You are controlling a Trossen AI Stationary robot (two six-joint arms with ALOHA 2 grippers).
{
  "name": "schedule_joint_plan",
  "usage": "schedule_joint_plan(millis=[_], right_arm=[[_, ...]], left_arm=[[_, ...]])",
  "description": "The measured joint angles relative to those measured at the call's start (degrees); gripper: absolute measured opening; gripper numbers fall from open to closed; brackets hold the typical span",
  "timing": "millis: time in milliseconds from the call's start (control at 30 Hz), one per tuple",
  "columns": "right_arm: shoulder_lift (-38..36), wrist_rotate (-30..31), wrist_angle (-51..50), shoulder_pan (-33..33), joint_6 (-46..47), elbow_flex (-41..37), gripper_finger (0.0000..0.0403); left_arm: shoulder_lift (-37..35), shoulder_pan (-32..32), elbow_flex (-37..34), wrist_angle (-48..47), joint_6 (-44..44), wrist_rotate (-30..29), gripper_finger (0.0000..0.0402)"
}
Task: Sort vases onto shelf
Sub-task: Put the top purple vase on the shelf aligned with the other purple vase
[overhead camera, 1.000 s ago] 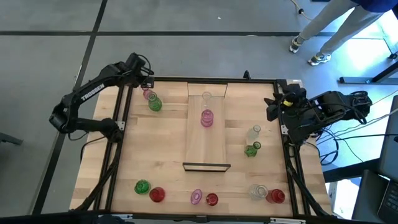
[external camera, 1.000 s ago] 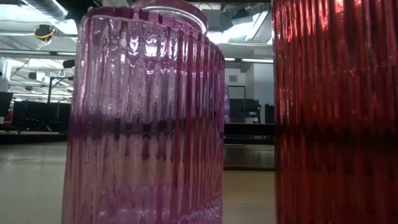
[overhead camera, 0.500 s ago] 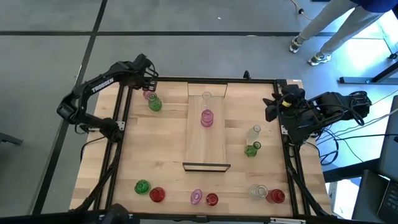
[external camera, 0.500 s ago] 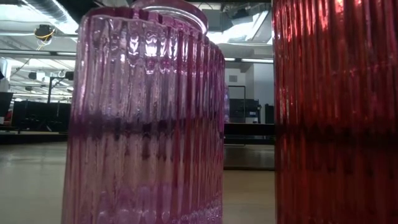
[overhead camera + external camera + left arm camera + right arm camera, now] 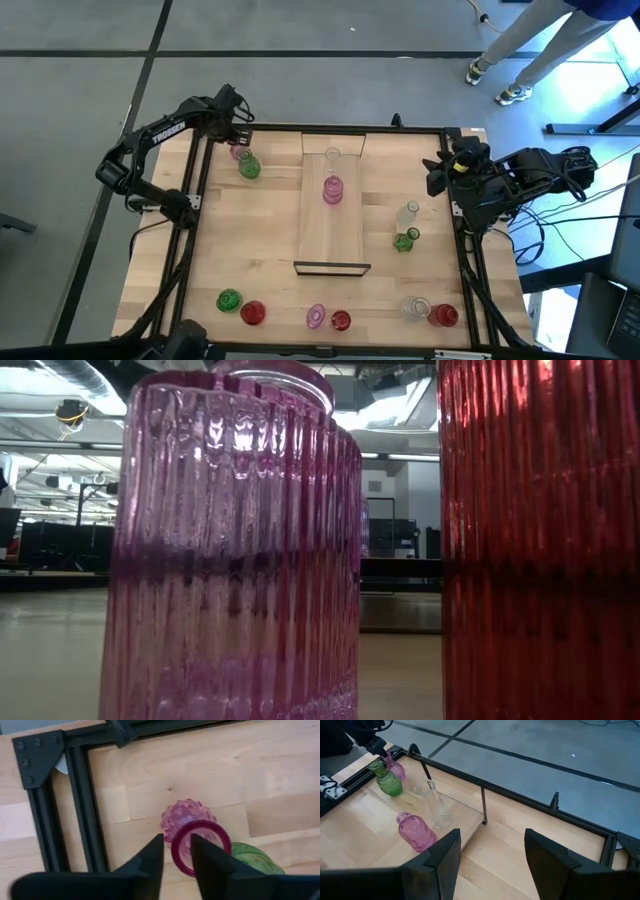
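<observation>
At the table's far left corner the left gripper (image 5: 237,137) hangs over a pink knobbly vase (image 5: 187,816), its jaws narrowly apart on either side of the vase's round rim, not visibly pressing it. A green vase (image 5: 248,166) stands touching that pink one on the near side, and the black table frame (image 5: 85,815) runs close beside them.

On the shelf (image 5: 331,235) at mid-table stand a clear vase (image 5: 332,157) and a ribbed pink vase (image 5: 332,189). The right wrist view shows them upright and one behind the other along the shelf. Right of the shelf, a clear bottle (image 5: 408,214) and a small green vase (image 5: 405,240) stand just beside each other.

Along the near edge stand more vases; the low view is filled by a ribbed pink one (image 5: 235,550) and a ribbed red one (image 5: 540,540).

The right gripper (image 5: 440,172) waits at the right edge, jaws wide.
</observation>
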Motion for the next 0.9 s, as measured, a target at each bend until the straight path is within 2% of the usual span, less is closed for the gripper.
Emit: schedule_joint_plan(millis=[167, 567, 900], right_arm=[[0.00, -0.15, 0.00, 0.00, -0.01, 0.00, 0.0200], [0.00, -0.39, -0.07, 0.00, -0.09, 0.02, 0.0200], [0.00, -0.41, -0.52, -0.04, -1.15, 0.04, 0.0200]], left_arm=[[-0.07, 1.61, 0.00, 0.01, 2.14, 3.79, 0.0013], [-0.55, 1.85, -0.02, -0.12, 2.40, 5.34, 0.0006], [-7.57, 1.84, -0.13, -0.20, 2.23, 5.67, 0.0005]])
